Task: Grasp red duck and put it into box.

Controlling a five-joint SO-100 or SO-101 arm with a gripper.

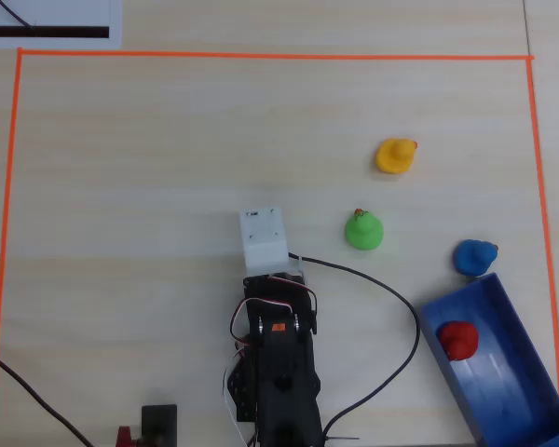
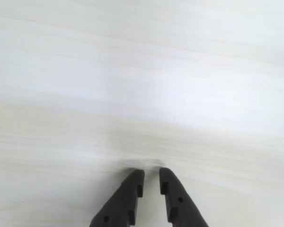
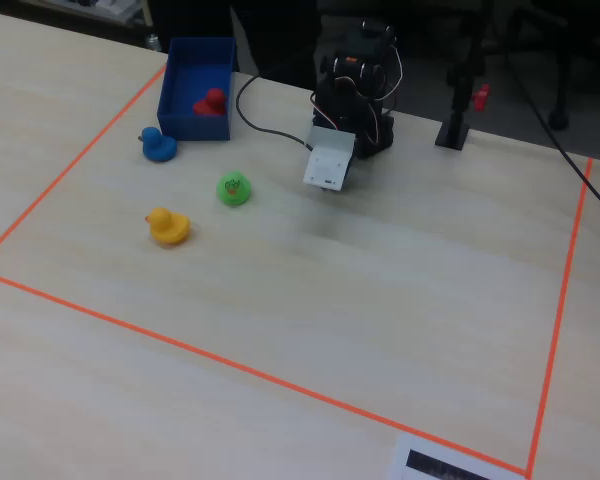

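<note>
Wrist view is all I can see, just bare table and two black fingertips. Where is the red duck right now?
Observer: The red duck already lies inside the blue box, near the box's end closest to the blue duck.
Operator: Is my gripper holding anything?
Observer: No. The gripper holds nothing; its fingertips stand a narrow gap apart over bare table, and the arm is folded back near its base.
Operator: Any other ducks nearby?
Observer: Three, all outside the box: the blue one just beside the box's end, a green duck nearest the arm, and a yellow duck beyond it.
</note>
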